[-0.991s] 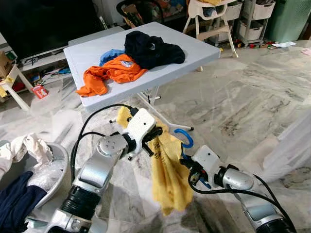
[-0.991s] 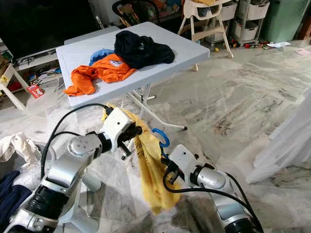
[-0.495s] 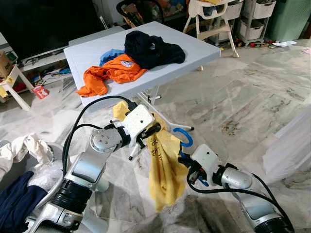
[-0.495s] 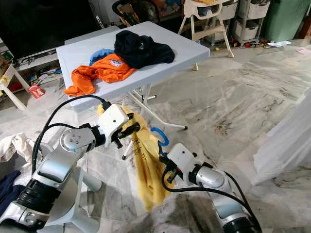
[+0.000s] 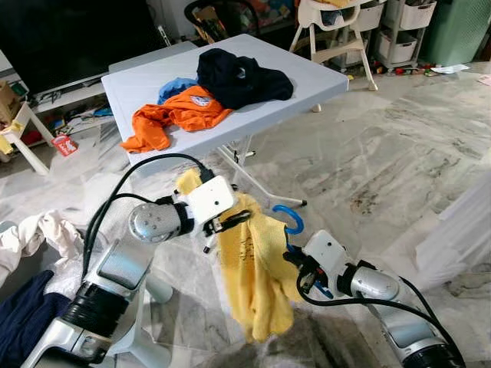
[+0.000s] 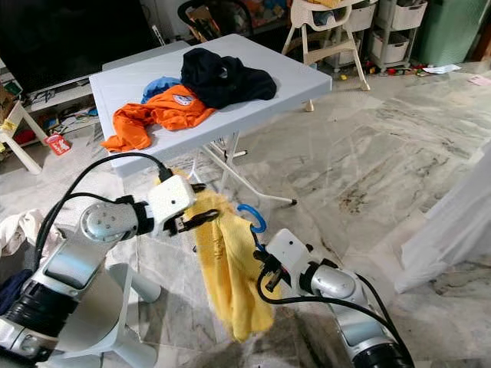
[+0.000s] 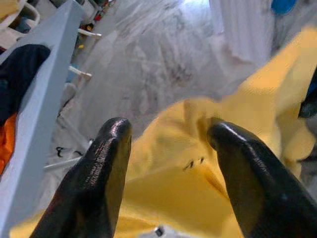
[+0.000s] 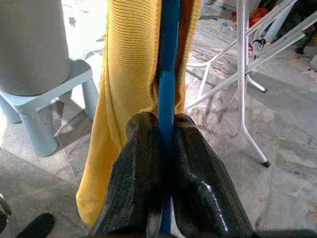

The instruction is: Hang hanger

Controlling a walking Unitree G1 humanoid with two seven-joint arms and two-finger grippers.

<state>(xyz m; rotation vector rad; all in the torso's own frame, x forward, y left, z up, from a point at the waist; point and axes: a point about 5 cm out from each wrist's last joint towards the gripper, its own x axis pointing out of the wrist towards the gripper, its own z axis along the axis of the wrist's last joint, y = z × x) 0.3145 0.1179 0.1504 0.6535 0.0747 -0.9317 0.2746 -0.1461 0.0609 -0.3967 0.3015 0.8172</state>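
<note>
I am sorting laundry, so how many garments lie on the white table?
3: an orange shirt at the table's front left, a blue garment partly hidden behind it, and a dark garment in the middle. More may be hidden beneath.

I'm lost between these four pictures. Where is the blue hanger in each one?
Left eye view: the blue hanger hooks up just right of the yellow cloth.
Right eye view: hanger, again right of the cloth.
Left wrist view: a blue bit in a corner, too blurred to tell.
Right wrist view: hanger bar between the right gripper fingers.
Shared landmark: the yellow cloth.
</note>
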